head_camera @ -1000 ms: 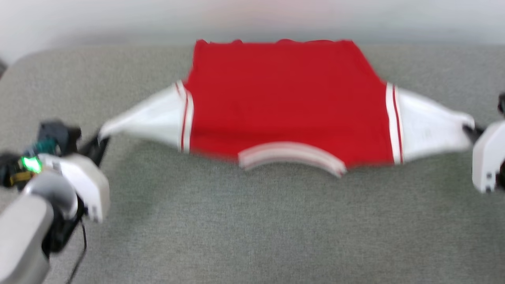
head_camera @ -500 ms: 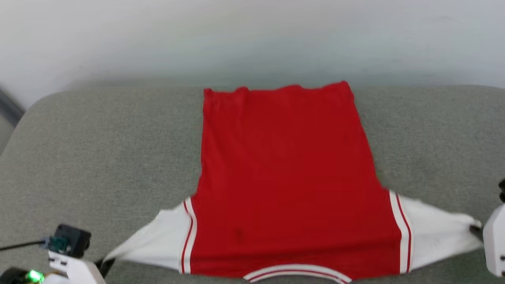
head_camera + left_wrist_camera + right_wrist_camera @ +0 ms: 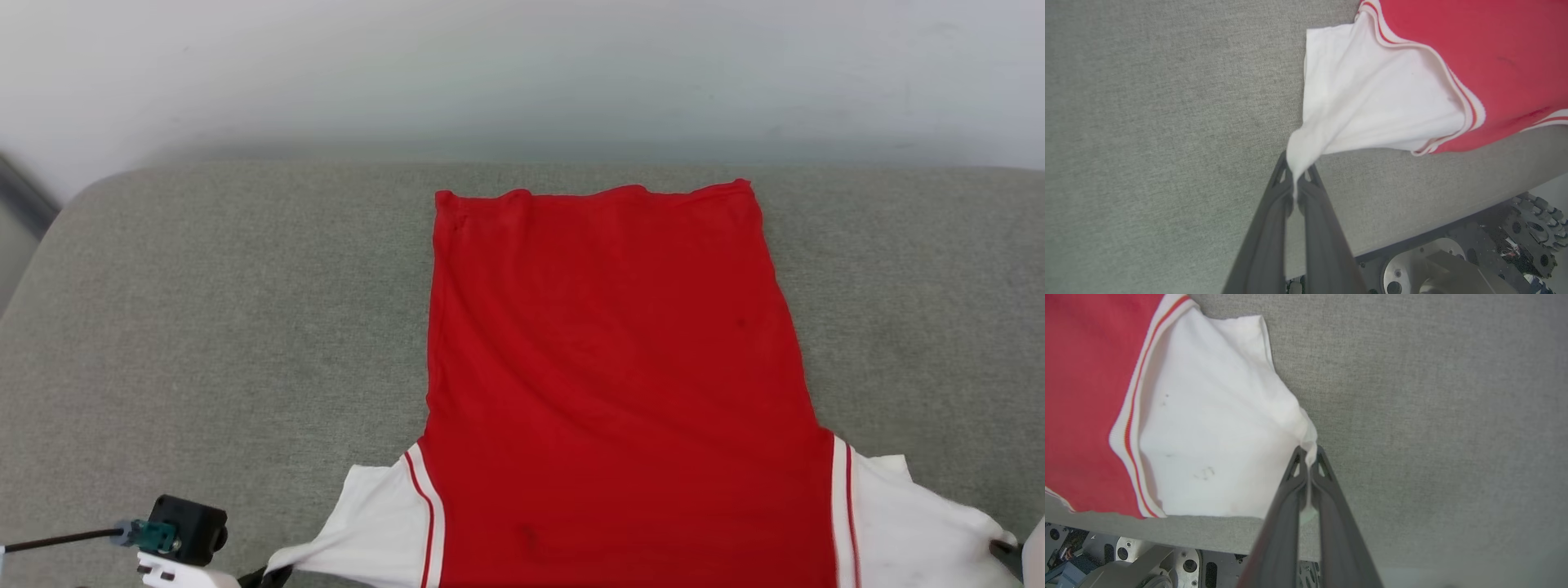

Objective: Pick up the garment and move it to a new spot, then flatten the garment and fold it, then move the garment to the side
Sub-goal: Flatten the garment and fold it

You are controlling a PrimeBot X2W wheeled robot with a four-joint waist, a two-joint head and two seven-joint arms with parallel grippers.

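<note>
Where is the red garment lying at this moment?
In the head view the garment lies spread flat near the middle of the grey cushion, hem toward the wall; the left gripper and right gripper each pinch a white sleeve tip.

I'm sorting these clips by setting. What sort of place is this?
Probably an indoor robot test area, though I can't be sure: a grey fabric-covered surface with a rounded corner sits before a plain pale wall, with one red garment spread on it.
</note>
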